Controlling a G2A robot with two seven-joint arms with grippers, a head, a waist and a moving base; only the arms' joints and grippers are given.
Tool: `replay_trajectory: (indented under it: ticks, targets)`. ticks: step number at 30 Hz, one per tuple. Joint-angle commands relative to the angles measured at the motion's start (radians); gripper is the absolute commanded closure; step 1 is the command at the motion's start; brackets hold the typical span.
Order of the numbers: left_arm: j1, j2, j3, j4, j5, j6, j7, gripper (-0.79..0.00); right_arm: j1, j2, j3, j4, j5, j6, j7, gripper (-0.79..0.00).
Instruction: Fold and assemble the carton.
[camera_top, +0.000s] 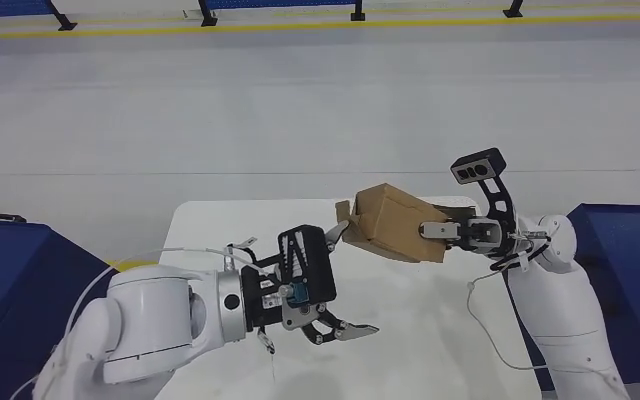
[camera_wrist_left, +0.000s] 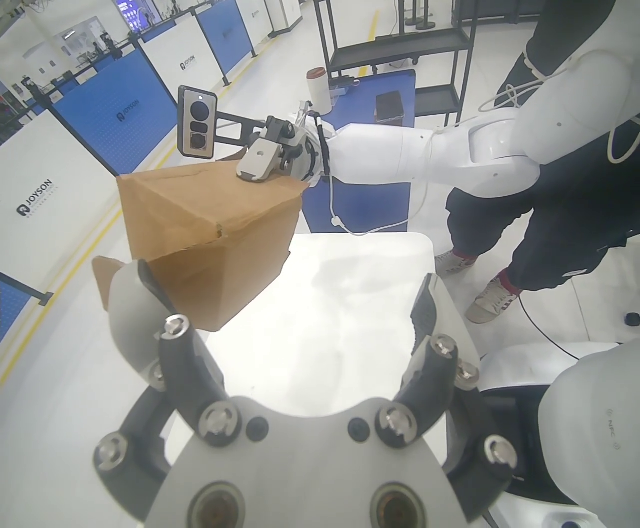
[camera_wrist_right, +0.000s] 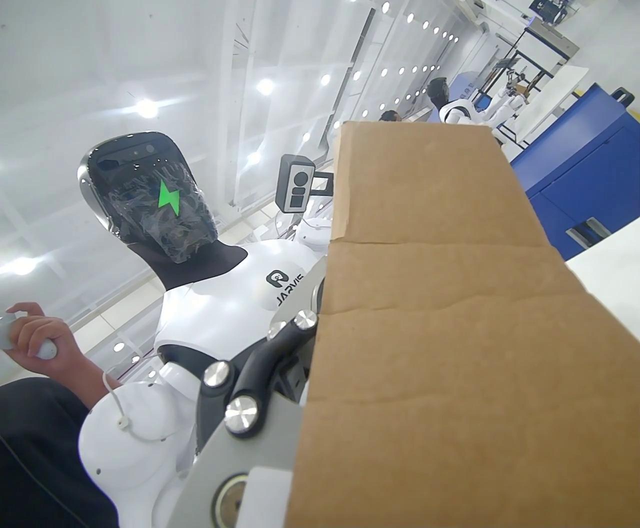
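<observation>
The brown carton hangs tilted above the far middle of the white table, folded into a box shape with a small flap sticking out at its left end. My right gripper is shut on the carton's right upper edge. In the left wrist view the carton is ahead, with the right gripper clamped on its top edge. My left gripper stands open above the table, one finger at the carton's left-end flap, with nothing between its fingers. In the right wrist view a carton panel lies against one finger.
Bare tabletop lies under and beyond my left gripper. A blue cabinet stands right of the table and another blue unit on the left. A white cable hangs from the right arm.
</observation>
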Motion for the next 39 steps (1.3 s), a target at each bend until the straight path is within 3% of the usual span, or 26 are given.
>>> replay_trajectory:
  ticks: [1, 12, 19, 27, 39]
  targets:
    - [-0.008, -0.001, 0.013, 0.000, -0.022, 0.004, -0.010, -0.785, 0.001, 0.000, -0.001, 0.002, 0.002, 0.003, 0.003, 0.000]
    - [-0.046, -0.006, 0.047, 0.000, -0.038, 0.035, -0.024, -0.785, 0.021, 0.002, -0.021, 0.024, 0.018, 0.036, 0.072, 0.000]
    - [-0.065, -0.002, 0.035, 0.000, -0.129, 0.020, -0.074, -0.785, 0.028, 0.009, -0.043, 0.009, 0.052, 0.066, 0.072, 0.000]
    - [-0.073, 0.003, 0.034, 0.000, -0.151, -0.013, -0.091, -0.785, 0.034, 0.031, -0.080, -0.003, 0.106, 0.125, 0.072, 0.000]
    - [-0.079, 0.008, 0.031, 0.000, -0.207, -0.054, -0.089, -0.785, 0.047, 0.071, -0.131, -0.007, 0.128, 0.099, 0.072, 0.000]
